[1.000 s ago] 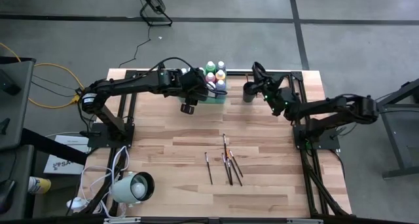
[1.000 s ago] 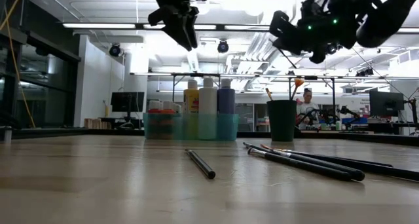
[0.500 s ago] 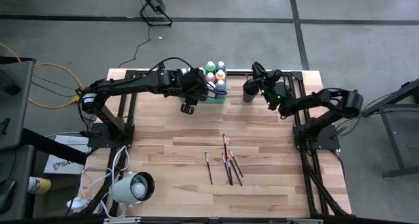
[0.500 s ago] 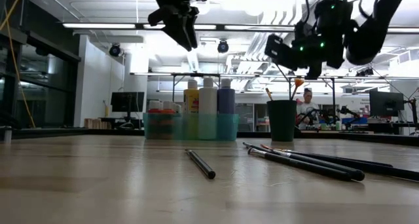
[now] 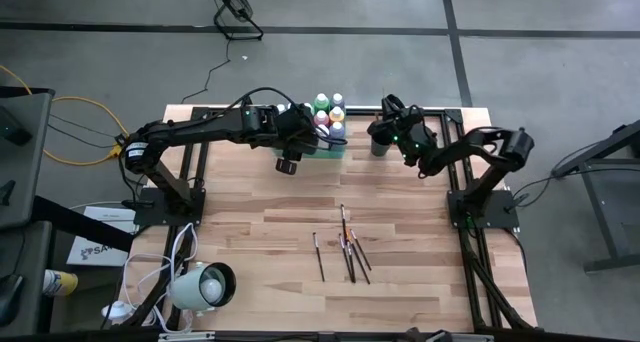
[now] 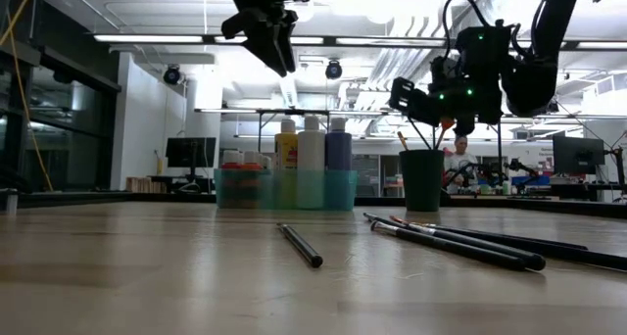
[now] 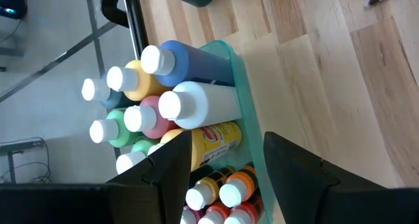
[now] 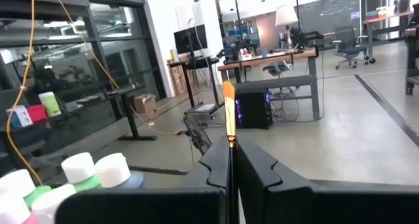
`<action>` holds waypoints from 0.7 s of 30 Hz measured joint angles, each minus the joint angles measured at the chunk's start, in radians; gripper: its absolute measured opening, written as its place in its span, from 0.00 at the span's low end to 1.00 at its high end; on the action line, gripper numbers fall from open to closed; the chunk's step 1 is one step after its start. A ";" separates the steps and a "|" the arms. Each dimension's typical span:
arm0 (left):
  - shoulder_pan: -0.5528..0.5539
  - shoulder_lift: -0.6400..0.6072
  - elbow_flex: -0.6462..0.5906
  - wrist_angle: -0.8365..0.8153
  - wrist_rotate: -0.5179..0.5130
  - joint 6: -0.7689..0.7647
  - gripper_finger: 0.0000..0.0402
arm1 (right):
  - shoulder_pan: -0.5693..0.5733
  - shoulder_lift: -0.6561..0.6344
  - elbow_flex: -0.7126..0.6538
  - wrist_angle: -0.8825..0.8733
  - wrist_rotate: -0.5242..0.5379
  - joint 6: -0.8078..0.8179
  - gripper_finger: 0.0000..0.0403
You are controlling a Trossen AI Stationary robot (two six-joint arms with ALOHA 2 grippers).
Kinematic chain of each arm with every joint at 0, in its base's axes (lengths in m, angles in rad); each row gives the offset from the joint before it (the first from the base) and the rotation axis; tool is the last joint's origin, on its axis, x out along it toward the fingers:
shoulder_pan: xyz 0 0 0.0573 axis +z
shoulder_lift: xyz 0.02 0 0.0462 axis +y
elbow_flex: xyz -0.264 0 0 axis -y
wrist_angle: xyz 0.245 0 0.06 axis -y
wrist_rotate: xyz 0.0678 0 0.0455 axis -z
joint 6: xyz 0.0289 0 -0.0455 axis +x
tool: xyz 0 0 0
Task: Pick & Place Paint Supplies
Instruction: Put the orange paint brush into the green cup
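- Above the dark cup (image 5: 379, 140) at the table's far edge: right gripper (image 8: 232, 160) holds one paintbrush (image 8: 228, 112) upright, orange bristle tip up, handle pinched in the narrow slit between nearly closed fingers. My read: held vertical so it can drop handle-first into the cup.
- Low view shows that gripper (image 6: 415, 102) just over the cup (image 6: 422, 179), where other brush tips already stick out; the carried brush's lower end hides behind the gripper and cup rim, so I cannot tell whether it has entered.
- Loose brushes (image 5: 348, 248) lie fanned on the wood near the table's middle, well apart from the cup; in the low view they (image 6: 456, 241) cross each other, so the count is uncertain. One brush (image 6: 301, 245) lies apart from the bunch.
- Paint bottles (image 7: 174, 105) stand packed upright in the green tray (image 7: 243, 93) beside the cup, white caps up; smaller orange and red ones crowd one end. Packed tightly, probably to keep them from tipping.
- Left gripper (image 7: 221, 175) hovers over the tray, fingers part open, empty; looks like waiting. In the high view it (image 5: 289, 163) sits at the tray's near side.
- Tray's far rows are hidden by nearer bottles in the low view; the left wrist view cuts off its lower end.
- A lamp over the table's near-left corner; beyond the table, a person (image 6: 458, 159) in the room.
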 joint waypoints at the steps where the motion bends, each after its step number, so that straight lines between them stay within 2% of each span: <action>1: 0.000 0.000 0.000 0.000 0.000 0.000 0.46 | 0.000 0.002 0.000 0.002 0.000 -0.007 0.01; 15: 0.000 0.000 0.000 0.000 0.000 0.000 0.46 | 0.000 0.007 0.000 -0.014 -0.018 -0.046 0.01; 21: 0.000 0.000 0.000 0.000 0.001 0.000 0.46 | 0.002 0.007 0.000 -0.052 -0.022 -0.036 0.06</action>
